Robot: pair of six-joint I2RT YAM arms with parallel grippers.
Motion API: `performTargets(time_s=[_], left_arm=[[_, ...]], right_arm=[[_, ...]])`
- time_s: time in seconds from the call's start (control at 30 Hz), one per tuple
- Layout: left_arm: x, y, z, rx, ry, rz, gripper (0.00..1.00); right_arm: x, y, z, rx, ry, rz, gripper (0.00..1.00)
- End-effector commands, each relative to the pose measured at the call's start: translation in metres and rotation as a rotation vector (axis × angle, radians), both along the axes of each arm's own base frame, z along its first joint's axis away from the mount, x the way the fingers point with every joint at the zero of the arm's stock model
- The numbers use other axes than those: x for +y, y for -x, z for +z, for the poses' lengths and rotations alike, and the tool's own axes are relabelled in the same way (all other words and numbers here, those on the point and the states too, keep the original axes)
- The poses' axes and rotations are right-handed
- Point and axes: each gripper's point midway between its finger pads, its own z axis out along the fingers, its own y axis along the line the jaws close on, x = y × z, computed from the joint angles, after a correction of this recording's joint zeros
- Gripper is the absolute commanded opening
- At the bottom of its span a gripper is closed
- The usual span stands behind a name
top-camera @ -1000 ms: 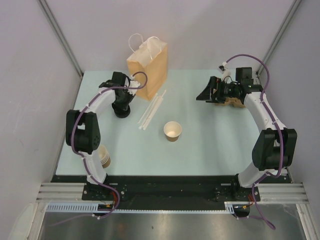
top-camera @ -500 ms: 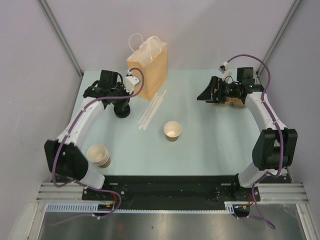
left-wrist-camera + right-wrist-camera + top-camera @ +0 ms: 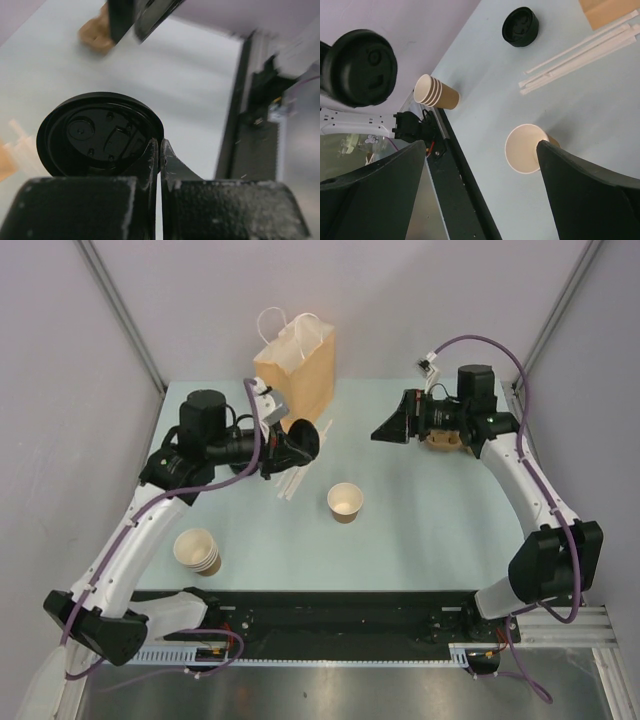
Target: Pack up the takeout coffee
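**Lid aloft, cup waiting.** The left fingers [image 3: 153,159], pressed fully together, pinch the rim of a round black lid [image 3: 95,135] and hold it clear of the desk [image 3: 430,530], its face turned toward the right arm. The right fingers [image 3: 390,428] hang spread wide and hold nothing. The kraft-paper cup [image 3: 345,502] stands upright and lidless on the desk, below and between the two sets of fingers, touching neither. A stack of nested cups [image 3: 198,550] sits well to the near side of the left fingers, and the paper bag [image 3: 296,368] stands just beyond them. Capping the cup looks to be the step in hand. The grip takes only a sliver of rim, so the lid could swivel or slip. Coming down tilted, it might catch one edge of the light, unsteadied cup and tip it over rather than seat.
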Motion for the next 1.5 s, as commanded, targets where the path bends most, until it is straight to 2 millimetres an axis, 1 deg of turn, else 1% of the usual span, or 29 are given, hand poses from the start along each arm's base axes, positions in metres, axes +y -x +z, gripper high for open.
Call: performTargets(time_s=[0.0, 0.03, 0.07, 0.1, 0.13, 0.2, 0.27, 0.33, 0.4, 0.43, 0.5, 0.6, 0.63, 0.67, 0.77, 0.8, 0.83, 0.87, 0.97, 1.07, 1.1, 1.17, 1.23, 1.27, 1.3, 1.33, 1.37, 1.43, 1.47], left_arm=[[-0.022, 0.032, 0.076, 0.088, 0.317, -0.226, 0.0], [-0.018, 0.031, 0.084, 0.194, 0.369, -0.21, 0.0], [-0.016, 0.031, 0.089, 0.225, 0.398, -0.226, 0.0], [-0.015, 0.026, 0.099, 0.158, 0.454, -0.25, 0.0], [-0.011, 0.028, 0.106, 0.28, 0.51, -0.238, 0.0], [-0.011, 0.024, 0.106, 0.312, 0.554, -0.257, 0.0], [-0.011, 0.024, 0.106, 0.359, 0.565, -0.254, 0.0], [-0.01, 0.026, 0.106, 0.386, 0.574, -0.26, 0.0], [-0.009, 0.032, 0.106, 0.375, 0.573, -0.273, 0.0], [-0.008, 0.035, 0.107, 0.373, 0.574, -0.278, 0.0], [-0.006, 0.041, 0.112, 0.34, 0.576, -0.294, 0.0], [-0.005, 0.045, 0.118, 0.318, 0.592, -0.307, 0.0], [-0.005, 0.047, 0.119, 0.328, 0.595, -0.313, 0.0], [-0.005, 0.048, 0.119, 0.326, 0.594, -0.322, 0.0], [-0.003, 0.058, 0.122, 0.299, 0.583, -0.362, 0.0], [-0.003, 0.059, 0.121, 0.302, 0.577, -0.366, 0.0], [-0.002, 0.063, 0.119, 0.302, 0.564, -0.38, 0.0], [-0.002, 0.067, 0.116, 0.297, 0.553, -0.394, 0.0], [-0.001, 0.084, 0.108, 0.28, 0.514, -0.444, 0.0], [-0.003, 0.099, 0.104, 0.264, 0.488, -0.492, 0.0], [-0.004, 0.103, 0.102, 0.25, 0.479, -0.511, 0.0], [-0.006, 0.106, 0.099, 0.275, 0.458, -0.519, 0.0], [-0.007, 0.107, 0.098, 0.26, 0.448, -0.529, 0.0], [-0.007, 0.105, 0.094, 0.306, 0.438, -0.517, 0.0], [-0.009, 0.103, 0.089, 0.306, 0.422, -0.523, 0.0], [-0.009, 0.103, 0.087, 0.322, 0.412, -0.522, 0.0], [-0.01, 0.102, 0.081, 0.368, 0.401, -0.514, 0.0], [-0.012, 0.105, 0.073, 0.384, 0.38, -0.529, 0.0], [-0.013, 0.105, 0.067, 0.432, 0.369, -0.521, 0.0]], right_arm=[[-0.008, 0.003, 0.023, -0.075, -0.042, 0.014, 0.98], [-0.007, 0.006, 0.032, -0.103, -0.056, 0.027, 0.97], [-0.005, 0.01, 0.037, -0.104, -0.067, 0.033, 0.97], [0.0, 0.014, 0.041, -0.114, -0.074, 0.049, 0.96], [0.002, 0.017, 0.047, -0.137, -0.081, 0.056, 0.95], [0.012, 0.026, 0.058, -0.163, -0.094, 0.071, 0.94], [0.016, 0.026, 0.067, -0.215, -0.093, 0.056, 0.94], [0.02, 0.027, 0.07, -0.263, -0.079, 0.055, 0.92], [0.019, 0.025, 0.072, -0.311, -0.066, 0.054, 0.87], [0.019, 0.026, 0.078, -0.315, -0.076, 0.054, 0.86], [0.023, 0.034, 0.088, -0.296, -0.106, 0.067, 0.84], [0.04, 0.052, 0.104, -0.346, -0.132, 0.104, 0.8], [0.051, 0.062, 0.111, -0.37, -0.149, 0.131, 0.79], [0.055, 0.065, 0.113, -0.379, -0.155, 0.137, 0.76], [0.059, 0.061, 0.119, -0.386, -0.166, 0.124, 0.77], [0.058, 0.055, 0.119, -0.392, -0.16, 0.104, 0.77], [0.055, 0.051, 0.121, -0.452, -0.136, 0.096, 0.77], [0.052, 0.049, 0.128, -0.509, -0.123, 0.088, 0.76], [0.043, 0.046, 0.133, -0.681, -0.051, 0.087, 0.74], [0.042, 0.06, 0.141, -0.756, -0.063, 0.146, 0.72], [0.048, 0.07, 0.143, -0.78, -0.068, 0.183, 0.71], [0.051, 0.085, 0.15, -0.874, -0.057, 0.212, 0.72], [0.06, 0.104, 0.151, -0.934, -0.046, 0.258, 0.73], [0.058, 0.111, 0.158, -0.99, -0.026, 0.239, 0.75], [0.065, 0.122, 0.152, -1.074, 0.013, 0.287, 0.76], [0.066, 0.126, 0.152, -1.119, 0.037, 0.289, 0.78], [0.064, 0.123, 0.152, -1.163, 0.08, 0.266, 0.79], [0.065, 0.135, 0.144, -1.272, 0.147, 0.324, 0.84], [0.064, 0.134, 0.139, -1.3, 0.195, 0.327, 0.92]])
